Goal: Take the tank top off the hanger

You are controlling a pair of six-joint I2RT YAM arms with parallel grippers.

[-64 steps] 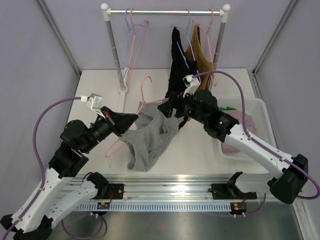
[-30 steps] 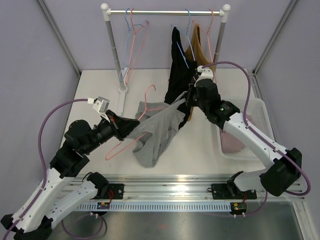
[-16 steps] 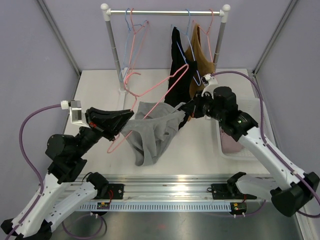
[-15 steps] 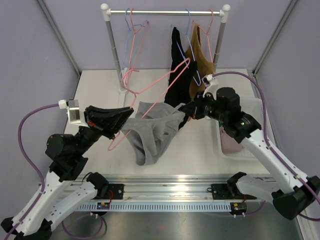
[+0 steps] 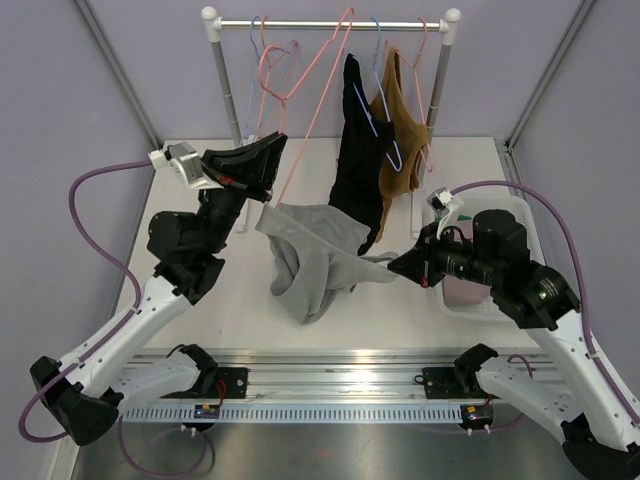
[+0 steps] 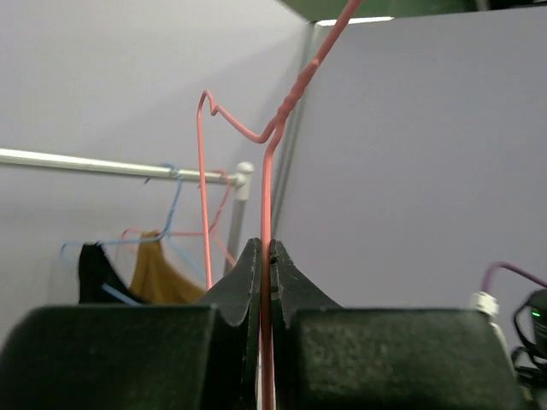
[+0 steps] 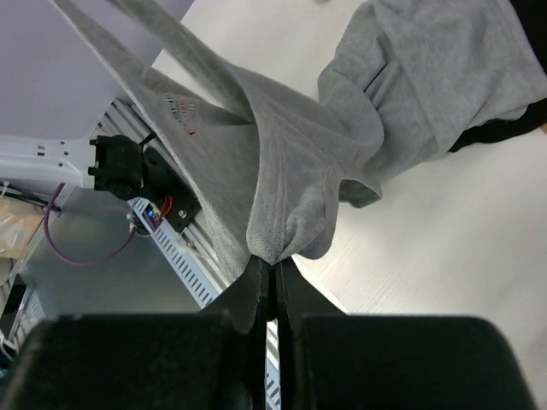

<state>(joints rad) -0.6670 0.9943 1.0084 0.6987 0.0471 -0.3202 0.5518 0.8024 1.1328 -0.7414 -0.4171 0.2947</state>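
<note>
Top view: left fingers (image 5: pixel 262 150) clamp the raised hanger (image 6: pixel 291 96); right fingers (image 5: pixel 405 263) pinch the tank top (image 5: pixel 305 265), stretched above the desk's (image 5: pixel 400 320) middle. A strap may snag the wire, or the cloth may slip free.

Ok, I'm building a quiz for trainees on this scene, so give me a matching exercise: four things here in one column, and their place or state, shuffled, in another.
Things
1. pink hanger, the one off the rail
2. grey tank top
3. brown top
4. white bin

Place or state
A. hanging from the rail
B. at the table's right side, pink cloth inside
C. clamped in the left gripper
D. pinched by the right gripper

Pairs: 1-C, 2-D, 3-A, 4-B
</note>
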